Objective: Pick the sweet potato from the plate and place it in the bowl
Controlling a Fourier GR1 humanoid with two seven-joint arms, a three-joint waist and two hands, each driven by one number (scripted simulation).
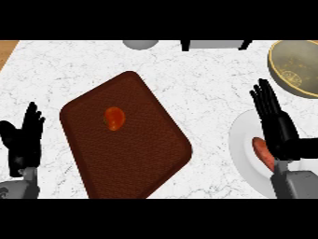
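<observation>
At eight o'clock the left robot hand [24, 137] rests open and empty. At four o'clock the right robot hand [283, 133], fingers straight and empty, is over the sweet potato [261, 150] on its plate [242, 135]. It should lower and curl round it before heading for the two-o'clock bowl [306, 56].

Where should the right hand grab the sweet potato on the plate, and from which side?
Probably across its narrow middle, from above: the sweet potato lies flat on the plate, long axis running near to far, partly under the open right hand.
</observation>
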